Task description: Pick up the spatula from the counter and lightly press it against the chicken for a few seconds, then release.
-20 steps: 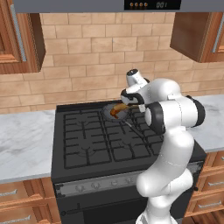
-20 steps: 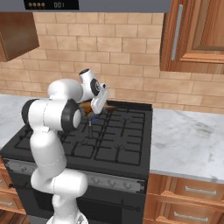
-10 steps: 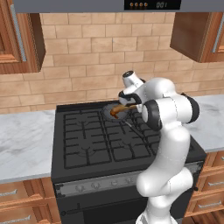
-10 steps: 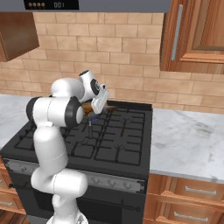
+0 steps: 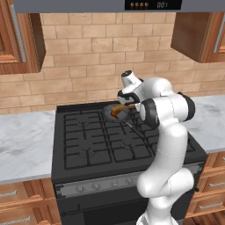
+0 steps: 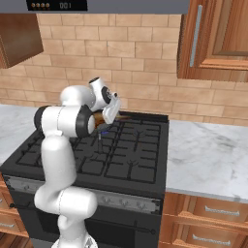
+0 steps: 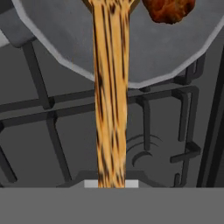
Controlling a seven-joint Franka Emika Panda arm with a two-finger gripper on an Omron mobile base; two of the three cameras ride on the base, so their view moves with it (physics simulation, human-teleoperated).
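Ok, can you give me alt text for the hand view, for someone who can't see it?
A wooden spatula runs from the bottom centre up into a grey pan on a black stove. A browned piece of chicken lies in the pan just right of the spatula's far end; whether they touch is unclear.

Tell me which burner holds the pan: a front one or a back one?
A back one: the pan sits in the rear row, chicken inside, spatula reaching over its rim. The front burners carry nothing.
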